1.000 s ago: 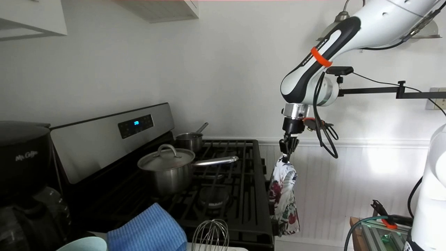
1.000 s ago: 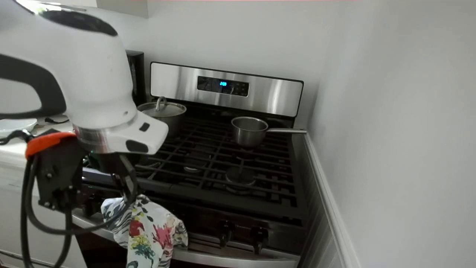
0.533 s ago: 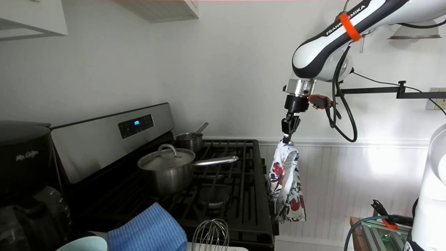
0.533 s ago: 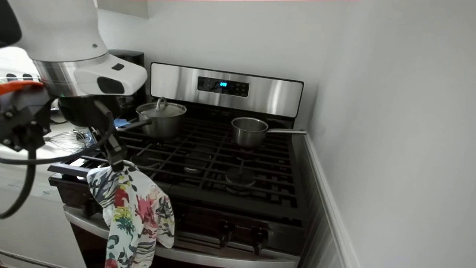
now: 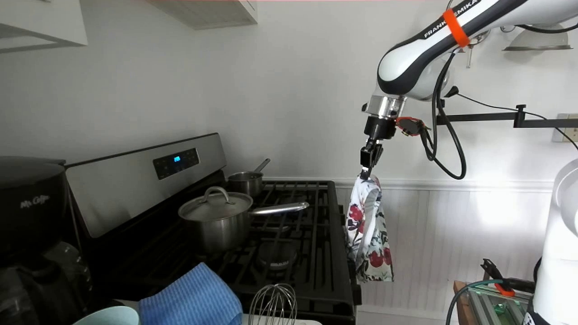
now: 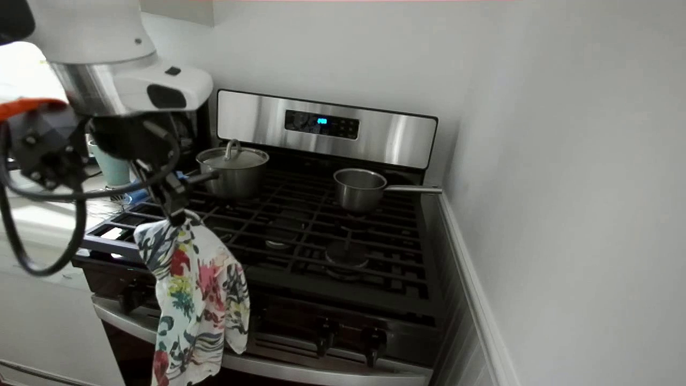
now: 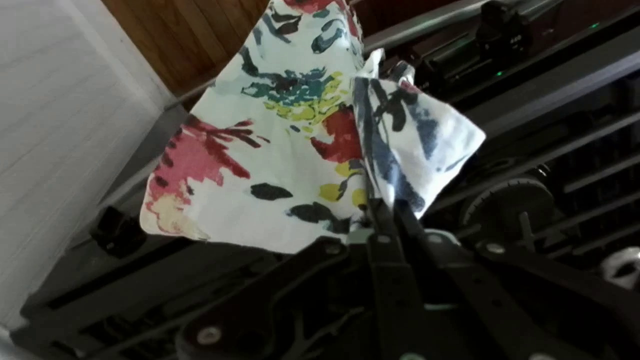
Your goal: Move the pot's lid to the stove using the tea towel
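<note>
Pinching the floral tea towel (image 5: 368, 230), the hand (image 5: 365, 174) is likely about to drape it over the lidded pot's (image 5: 214, 208) long side handle, centre-left.

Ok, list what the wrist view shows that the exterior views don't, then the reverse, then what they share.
Only the wrist view: the brown planks along its top edge.

Only the exterior views, in both of them: the lid, the pan and the lit display.

Shared by all: the pincer, pinching the towel, plus the stove and the white panelled wall.
</note>
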Motion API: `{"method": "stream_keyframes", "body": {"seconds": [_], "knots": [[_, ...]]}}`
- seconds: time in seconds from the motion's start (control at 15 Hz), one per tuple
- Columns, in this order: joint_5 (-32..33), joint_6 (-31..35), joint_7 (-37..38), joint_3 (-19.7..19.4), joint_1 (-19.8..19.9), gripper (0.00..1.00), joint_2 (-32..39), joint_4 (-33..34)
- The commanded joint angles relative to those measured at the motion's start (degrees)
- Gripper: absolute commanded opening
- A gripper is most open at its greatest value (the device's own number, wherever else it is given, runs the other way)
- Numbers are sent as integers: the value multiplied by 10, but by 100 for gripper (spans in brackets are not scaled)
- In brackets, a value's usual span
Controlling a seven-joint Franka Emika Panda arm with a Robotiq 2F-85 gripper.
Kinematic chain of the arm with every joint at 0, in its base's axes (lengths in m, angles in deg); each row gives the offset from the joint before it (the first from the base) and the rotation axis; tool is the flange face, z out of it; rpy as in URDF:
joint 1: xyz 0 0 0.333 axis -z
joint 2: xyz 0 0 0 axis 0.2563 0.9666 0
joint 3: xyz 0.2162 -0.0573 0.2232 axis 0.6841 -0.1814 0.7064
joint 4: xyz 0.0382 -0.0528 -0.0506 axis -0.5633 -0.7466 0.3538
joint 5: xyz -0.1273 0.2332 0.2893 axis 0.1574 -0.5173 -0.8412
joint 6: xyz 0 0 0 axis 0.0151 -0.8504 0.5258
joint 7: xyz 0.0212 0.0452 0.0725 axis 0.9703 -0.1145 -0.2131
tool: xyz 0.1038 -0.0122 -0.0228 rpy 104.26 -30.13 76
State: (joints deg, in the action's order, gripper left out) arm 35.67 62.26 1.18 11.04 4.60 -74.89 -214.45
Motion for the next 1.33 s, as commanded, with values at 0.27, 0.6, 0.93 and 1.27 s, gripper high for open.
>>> {"method": "stream_keyframes", "body": {"seconds": [0.27, 0.6, 0.93, 1.27], "knots": [[4, -66, -83, 13, -123, 1, -56, 134], [-18, -53, -172, 10, -220, 1, -3, 208], [-17, -36, -208, 30, -233, 5, 24, 220], [-20, -21, -222, 36, -236, 5, 70, 250]]}}
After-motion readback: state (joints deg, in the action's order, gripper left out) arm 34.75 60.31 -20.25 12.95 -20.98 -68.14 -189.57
